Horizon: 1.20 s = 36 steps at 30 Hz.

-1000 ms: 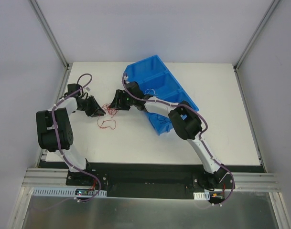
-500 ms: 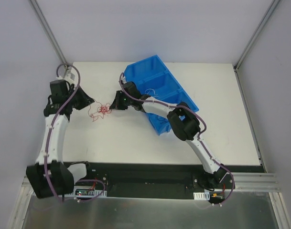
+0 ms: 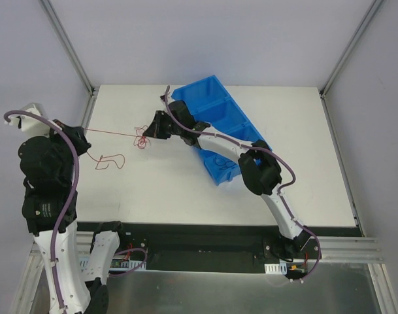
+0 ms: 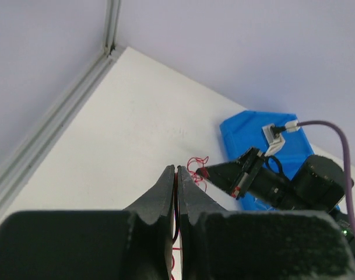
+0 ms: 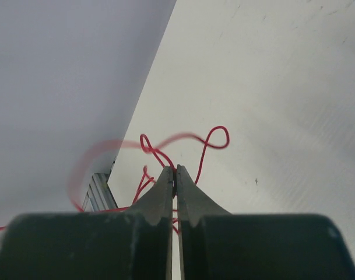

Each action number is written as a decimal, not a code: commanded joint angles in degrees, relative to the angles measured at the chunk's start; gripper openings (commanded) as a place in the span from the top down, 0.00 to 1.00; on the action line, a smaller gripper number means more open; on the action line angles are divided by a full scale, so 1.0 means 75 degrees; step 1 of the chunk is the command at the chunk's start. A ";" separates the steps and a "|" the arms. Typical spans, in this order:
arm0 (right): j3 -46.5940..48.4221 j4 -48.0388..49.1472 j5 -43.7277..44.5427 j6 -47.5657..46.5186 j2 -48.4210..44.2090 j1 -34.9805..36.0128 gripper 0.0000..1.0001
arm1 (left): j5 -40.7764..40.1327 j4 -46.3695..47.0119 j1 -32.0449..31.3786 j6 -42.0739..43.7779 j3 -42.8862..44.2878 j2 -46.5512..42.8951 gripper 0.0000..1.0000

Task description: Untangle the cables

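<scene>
Red cable [image 3: 114, 133] stretched taut over the counter [image 3: 185, 190] between two pincers.
Its knot [image 3: 140, 140] hangs just beside the right pincer [image 5: 175, 173], clamped on it; the left pincer [image 4: 177, 175] pinches the cable partway along. A hard pull could cinch the knot or yank the wire free.

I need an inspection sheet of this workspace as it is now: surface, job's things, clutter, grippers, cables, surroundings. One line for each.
Surface: white table, with faint marks.
Job's things: red cable, pulled taut between the two grippers, tangled near the right one, a loose loop lying on the table; dark cable in the near compartment of the blue bin.
Clutter: nothing seen.
Grippers: left gripper shut on the red cable, raised near the table's left edge; right gripper shut on it at the tangle.
Cables: purple hoses along both arms.
Surroundings: grey walls, metal frame posts.
</scene>
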 commanded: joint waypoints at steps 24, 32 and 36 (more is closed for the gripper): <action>-0.0335 0.3462 -0.3252 -0.1184 0.0488 -0.0006 0.23 | 0.1812 0.1636 0.0034 -0.1378 0.2940 0.1218 1.00; -0.0959 0.7960 -0.3091 0.0999 0.0946 0.0451 0.15 | 0.1743 0.2340 0.0057 -0.1531 0.2917 0.1652 1.00; -0.1497 0.7808 -0.2284 0.0741 0.0782 0.0510 0.15 | 0.1894 0.2679 0.0046 -0.1671 0.2893 0.1968 1.00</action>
